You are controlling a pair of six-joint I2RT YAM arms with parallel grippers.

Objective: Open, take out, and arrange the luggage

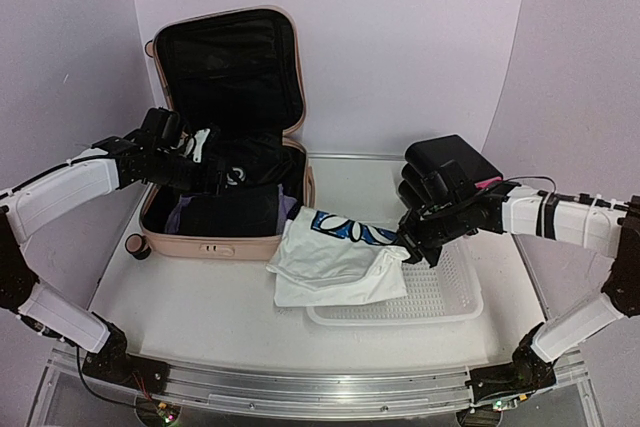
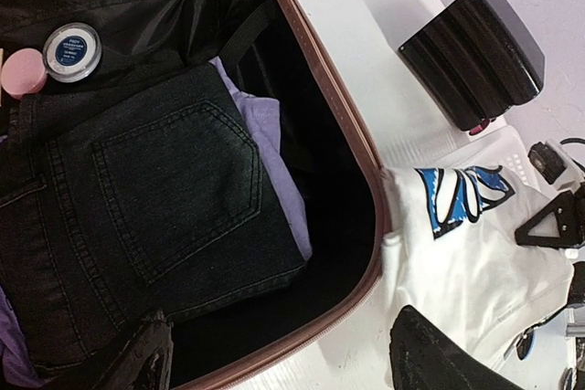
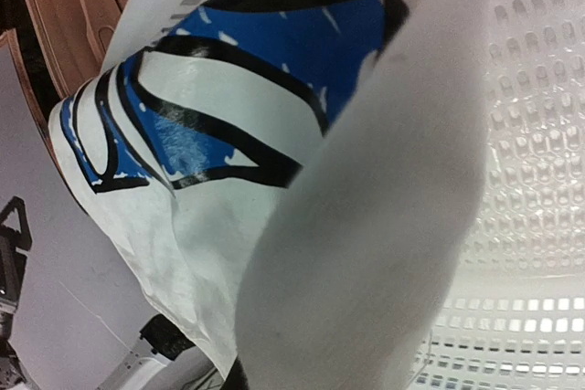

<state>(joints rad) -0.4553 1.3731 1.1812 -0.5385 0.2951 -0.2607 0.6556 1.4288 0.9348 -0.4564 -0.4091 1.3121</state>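
Opening is judged done: the pink suitcase (image 1: pixel 215 244) lies flat at the back-left of the table (image 1: pixel 200 317), w/ its lid (image 1: pixel 230 57) stood up against the wall and the black lining exposed.

Unpacking is judged only partly done. One white T-shirt (image 1: pixel 330 267) w/ a blue-and-black print is out of the case. It is draped from the case's front-right corner across the table and over the near-left part of the white perforated basket (image 1: pixel 445 297). Its right end is pinched by the R gripper (image 1: pixel 415 242), jaws closed narrow on the cloth. In the R wrist view the fingers themselves are covered by fabric. The shirt is thus not yet let go or laid out neatly.

Left inside, per the L wrist view:
- folded dark jeans (image 2: pixel 146 216)
- a lilac garment (image 2: pixel 272 148) under them
- a round tin (image 2: pixel 72 51) w/ a blue label
- a small pink round item (image 2: pixel 20 72) beside the tin; what it is can't be told

The L gripper (image 2: pixel 283 335) is held over the case interior, jaws wide, nothing between them.

A black drawer box (image 1: pixel 450 162) is seen behind the basket. Whether it came from the case can't be told.

Est. progress is early-to-mid: most contents are yet to be taken out, and arranging is barely begun.
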